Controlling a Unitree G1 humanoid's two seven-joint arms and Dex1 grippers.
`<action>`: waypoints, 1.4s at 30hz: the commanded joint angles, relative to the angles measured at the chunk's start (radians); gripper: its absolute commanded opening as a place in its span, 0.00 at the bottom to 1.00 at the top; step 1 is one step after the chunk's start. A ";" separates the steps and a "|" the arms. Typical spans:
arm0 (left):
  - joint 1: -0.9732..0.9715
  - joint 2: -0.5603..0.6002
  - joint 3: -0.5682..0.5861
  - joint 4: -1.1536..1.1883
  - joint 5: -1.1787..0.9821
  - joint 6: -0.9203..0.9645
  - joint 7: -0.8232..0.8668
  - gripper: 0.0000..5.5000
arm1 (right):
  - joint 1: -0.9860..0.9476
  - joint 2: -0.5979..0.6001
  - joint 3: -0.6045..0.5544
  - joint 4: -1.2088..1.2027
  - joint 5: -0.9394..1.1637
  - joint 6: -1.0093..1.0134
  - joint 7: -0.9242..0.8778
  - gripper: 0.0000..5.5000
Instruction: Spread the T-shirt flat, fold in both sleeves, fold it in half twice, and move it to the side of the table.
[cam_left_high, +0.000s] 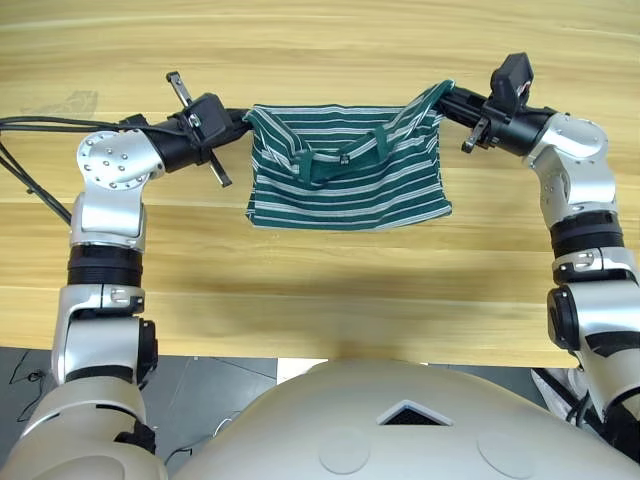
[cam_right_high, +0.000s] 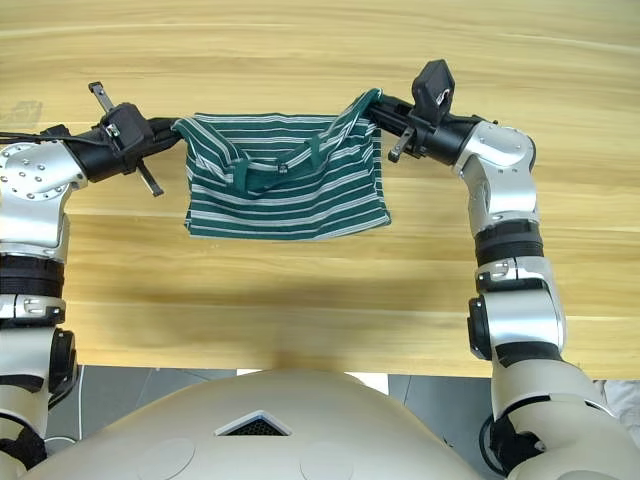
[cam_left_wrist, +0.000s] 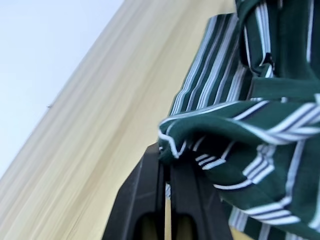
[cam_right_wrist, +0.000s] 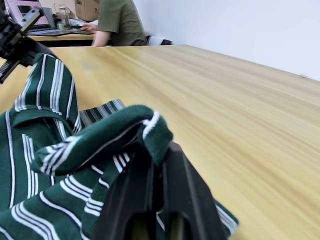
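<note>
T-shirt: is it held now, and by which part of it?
Yes. The left gripper pinches the T-shirt at its far left corner, the right gripper at its far right corner.

Left arm (cam_left_high: 108, 215), right arm (cam_left_high: 583, 200) bent, forearms pointing inward; both jaws clamped on T-shirt (cam_left_high: 345, 190) corners.

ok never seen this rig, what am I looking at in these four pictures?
It's a humanoid robot with two arms, each ending in a two-finger gripper. Two pictures come from the stereo camera on its head, looking down over the arms; the other two from a camera on each wrist. Over the wooden table is a green striped T-shirt. The left gripper pinches one upper corner, the right gripper the other, so the cloth is stretched between them. Each wrist view shows its own fingers shut on fabric.
</note>
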 joint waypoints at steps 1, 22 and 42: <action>-0.079 -0.034 0.002 0.153 0.011 -0.064 0.044 0.00 | -0.060 0.027 -0.043 0.130 -0.040 -0.075 -0.005 0.00; -0.163 -0.230 0.126 0.586 -0.047 -0.198 0.369 0.51 | -0.110 0.124 -0.126 0.441 -0.287 -0.350 -0.575 0.21; 0.106 -0.147 0.253 -0.452 -0.221 0.089 0.412 0.62 | -0.311 0.106 0.365 0.607 -0.868 -0.122 -0.501 0.21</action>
